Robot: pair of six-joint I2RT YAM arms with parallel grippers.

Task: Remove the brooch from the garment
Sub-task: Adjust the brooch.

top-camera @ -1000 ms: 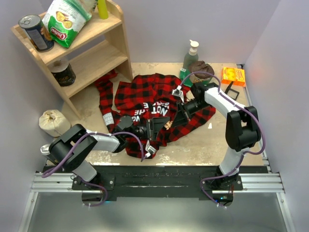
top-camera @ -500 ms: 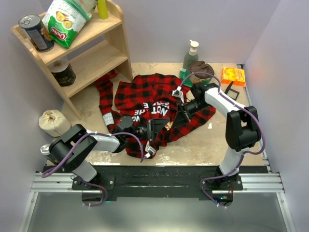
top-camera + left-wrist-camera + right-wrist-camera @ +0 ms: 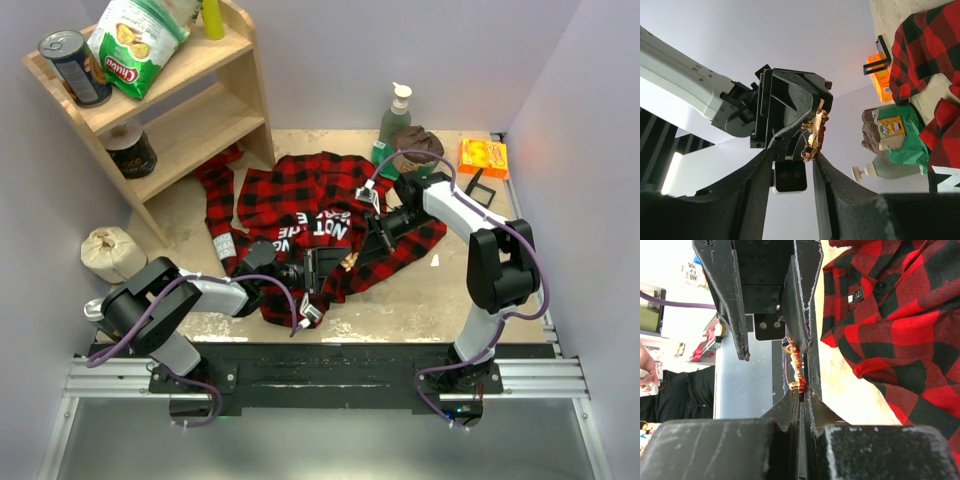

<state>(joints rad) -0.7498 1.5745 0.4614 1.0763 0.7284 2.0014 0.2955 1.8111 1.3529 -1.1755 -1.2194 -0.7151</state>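
The brooch, a tiny gold ornament, hangs in the air just above the front of the garment, a red-and-black plaid shirt spread on the table. My right gripper is shut, and the brooch's end is pinched at its tips. My left gripper reaches in from the left, its jaws open around the brooch. One left finger touches it and the other stands apart. A hint of red shows behind the brooch. The garment lies beside both grippers.
A wooden shelf at the back left holds a can, a chips bag and a black jar. A green soap bottle, a brown lump and an orange packet sit at the back right. A pale sack lies left.
The left gripper's jaws have stayed about as wide open around the brooch. The right gripper and the garment have hardly moved.
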